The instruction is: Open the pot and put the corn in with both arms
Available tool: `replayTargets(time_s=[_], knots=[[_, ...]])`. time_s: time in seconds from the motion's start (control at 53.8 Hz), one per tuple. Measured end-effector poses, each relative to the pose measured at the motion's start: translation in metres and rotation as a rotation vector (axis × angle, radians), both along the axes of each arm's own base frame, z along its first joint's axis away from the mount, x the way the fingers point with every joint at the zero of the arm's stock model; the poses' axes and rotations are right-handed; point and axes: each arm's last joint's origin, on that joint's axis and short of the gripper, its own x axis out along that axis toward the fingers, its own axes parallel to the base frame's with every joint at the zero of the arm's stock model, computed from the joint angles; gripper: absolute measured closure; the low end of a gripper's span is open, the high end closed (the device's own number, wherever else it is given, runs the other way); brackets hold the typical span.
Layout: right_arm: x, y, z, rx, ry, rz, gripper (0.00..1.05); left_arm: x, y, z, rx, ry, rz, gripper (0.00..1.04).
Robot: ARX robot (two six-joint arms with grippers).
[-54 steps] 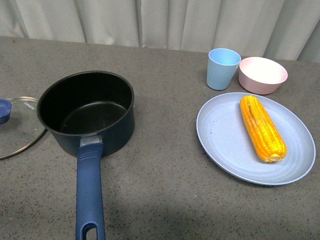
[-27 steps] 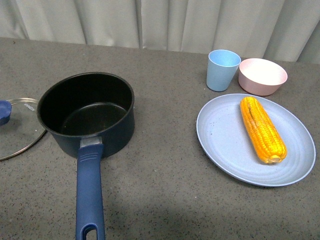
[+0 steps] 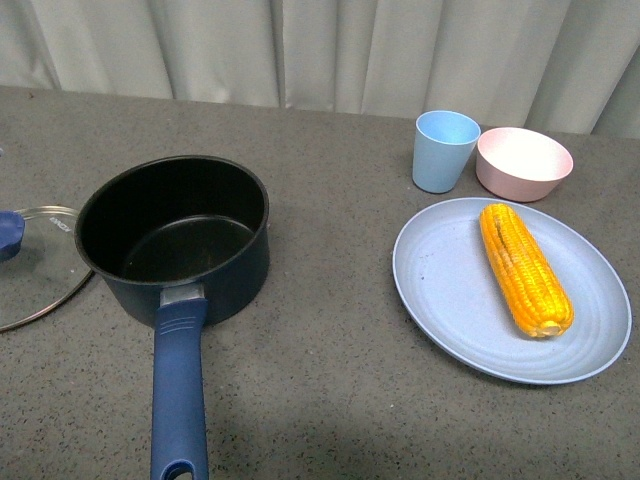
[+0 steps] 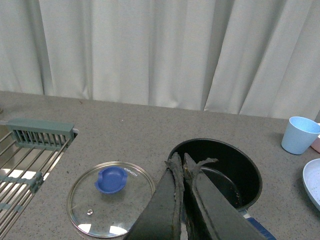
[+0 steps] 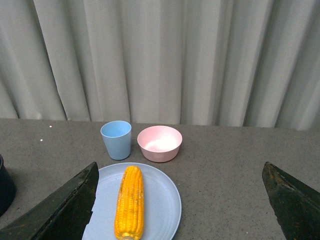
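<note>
**Front view:** The dark navy round saucepan with a long blue handle [image 3: 178,238] stands open and empty on the grey speckled counter [image 3: 330,380]. Its steel-rimmed glass lid with a blue knob [image 3: 38,275] lies flat just beside it on my left, partly out of frame. Well apart on my right, the yellow-orange corn cob [image 3: 524,268] lies on a pale blue round plate [image 3: 450,290]. A light blue plastic cup [image 3: 445,150] and a small pink bowl [image 3: 523,163] sit just behind the plate. Neither of my arms shows here.

**Left wrist view:** My left fingers [image 4: 171,195] are pressed together and pinch nothing. They hang over the counter with the lid on one side and the saucepan on the other. The lid rests knob-up, not touching the pan, and a grey-green slatted dish rack [image 4: 35,132] sits beyond it.

**Right wrist view:** My right fingers [image 5: 65,210] are spread wide and empty, held back from the plate. The corn cob lies untouched on the plate, framed between them.

By my reading, the opening half of the job is done, since the lid is off and parked. The corn half has not started. My right arm has yet to come down, close on the cob, carry it across to the saucepan and let it go inside.
</note>
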Motion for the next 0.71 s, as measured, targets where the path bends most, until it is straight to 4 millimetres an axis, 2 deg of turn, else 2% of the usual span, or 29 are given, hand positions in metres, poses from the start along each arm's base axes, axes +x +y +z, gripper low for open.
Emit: replayTargets(time_s=[0.52,0.557,0.706], knots=[[0.0000,0.0000,0.0000,0.000,0.000,0.000,0.09,-0.0001,0.0000,0.0001,0.000,-0.001,0.000,0.08],[0.0000,0.0000,0.0000,0.000,0.000,0.000,0.09,-0.0001,0.0000,0.0001,0.002,-0.001,0.000,0.05],[0.0000,0.0000,0.0000,0.000,0.000,0.000,0.09,-0.0001,0.0000,0.0001,0.002,-0.001,0.000,0.06]])
